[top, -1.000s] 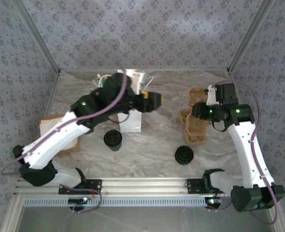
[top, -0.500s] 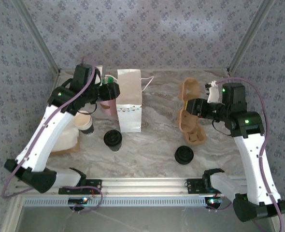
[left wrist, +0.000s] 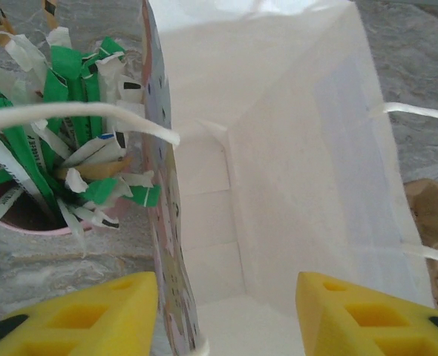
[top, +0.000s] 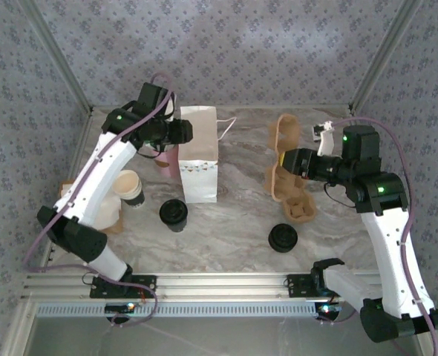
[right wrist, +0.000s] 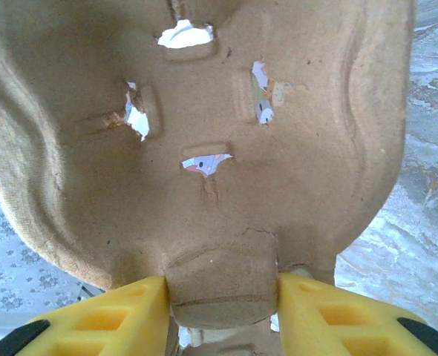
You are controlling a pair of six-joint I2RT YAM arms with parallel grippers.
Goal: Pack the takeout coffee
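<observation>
Nearest, a stack of black lids (top: 282, 237) is sitting on the worktop (top: 234, 215). Left of it, the takeout coffee (top: 173, 213) is standing just before the white paper bag (top: 201, 152). Farther back, the right jaws are clamping a ridge of the brown pulp cup carrier (top: 297, 208). The left jaws are hovering over the bag's mouth, moderately apart, straddling 1 wall and holding nothing.
</observation>
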